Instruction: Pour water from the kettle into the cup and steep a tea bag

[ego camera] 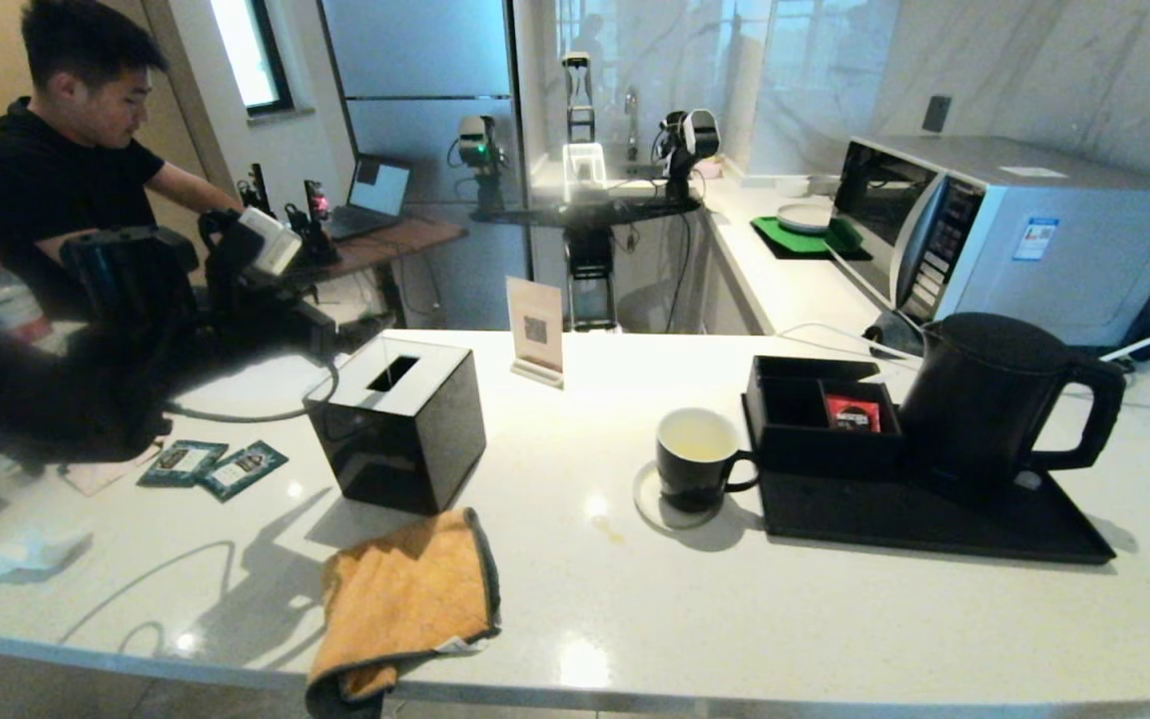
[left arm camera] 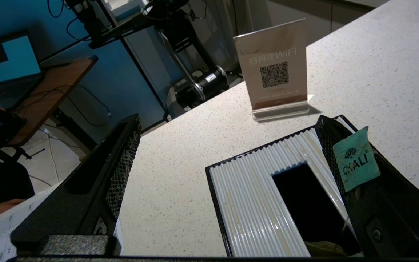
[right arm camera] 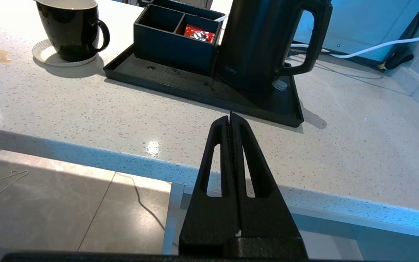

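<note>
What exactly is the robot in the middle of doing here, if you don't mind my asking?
It is making tea. The left gripper is open above the black tissue box, with a green tea tag stuck on one finger. The cup sits on a coaster beside the tray, where the kettle stands untouched. The right gripper is shut, parked off the counter edge.

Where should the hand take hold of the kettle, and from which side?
Grip the kettle by its looped handle. The handle sticks out on the robot's right, away from the cup, and the loop is open, so probably come from the right.
</note>
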